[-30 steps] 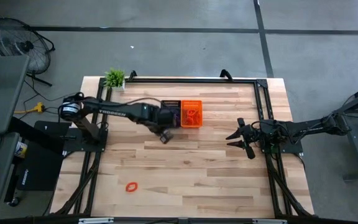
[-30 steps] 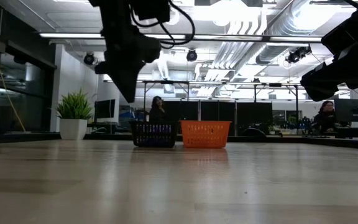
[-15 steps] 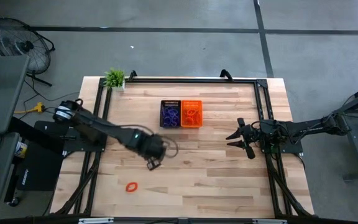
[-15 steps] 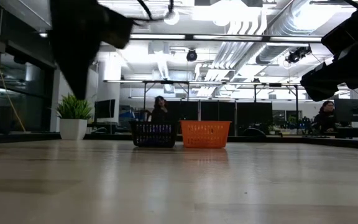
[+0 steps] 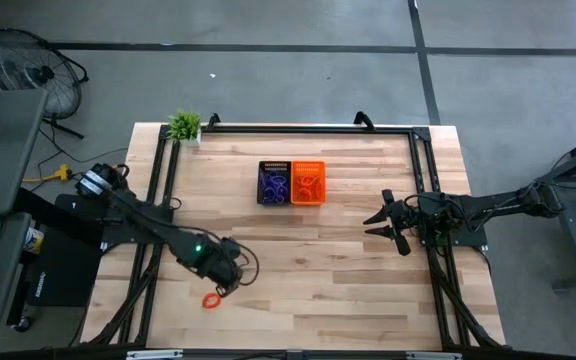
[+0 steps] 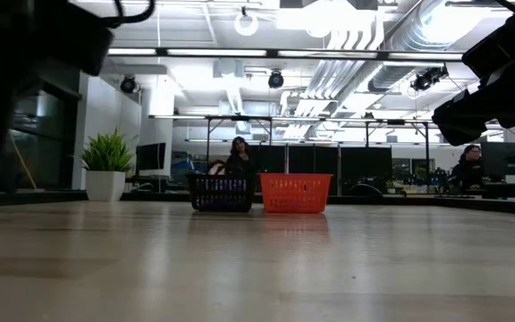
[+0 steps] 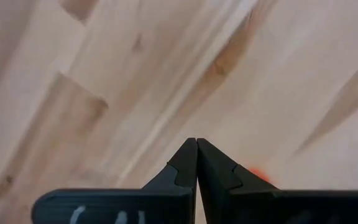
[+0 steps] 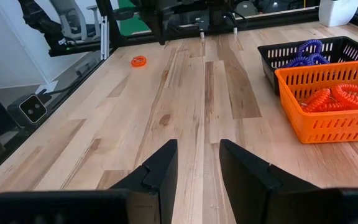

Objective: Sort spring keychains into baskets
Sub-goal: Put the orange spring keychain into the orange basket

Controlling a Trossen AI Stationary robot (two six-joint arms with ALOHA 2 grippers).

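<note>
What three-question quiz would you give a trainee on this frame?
1. True or false: one orange-red keychain lies loose on the table.
2. Which basket holds the purple coils? A) black basket B) orange basket
3. Fill in: the left hand is ____ above the boards near that keychain, while the right hand waits open at the right side.

Key: 1 true; 2 A; 3 shut.

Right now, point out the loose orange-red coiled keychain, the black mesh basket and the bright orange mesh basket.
loose orange-red coiled keychain [image 5: 210, 299], high view, coil's middle.
black mesh basket [image 6: 221, 192], low view, front wall.
bright orange mesh basket [image 8: 328, 122], right wrist view, front wall.
</note>
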